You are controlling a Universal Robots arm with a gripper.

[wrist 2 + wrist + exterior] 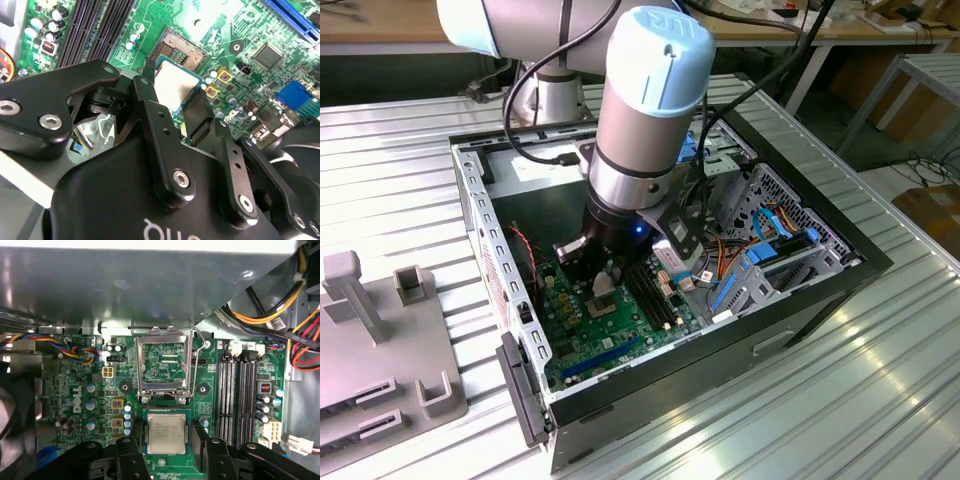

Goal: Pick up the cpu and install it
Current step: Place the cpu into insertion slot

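Note:
The cpu, a small pale silvery square with a thin green rim, sits between my gripper's two black fingers in both wrist views. My gripper is shut on it, one finger pressing on each of two opposite edges. The chip hangs just over the green motherboard, right beside the silver-framed socket. The socket's dark square bed lies bare, its wire lever swung out to one side. In the exterior view my gripper reaches down into the open computer case.
Black memory slots run alongside the socket. Bundled coloured cables and a drive cage crowd the exterior view's right side of the case. A grey fixture block stands on the slatted table at the exterior view's left.

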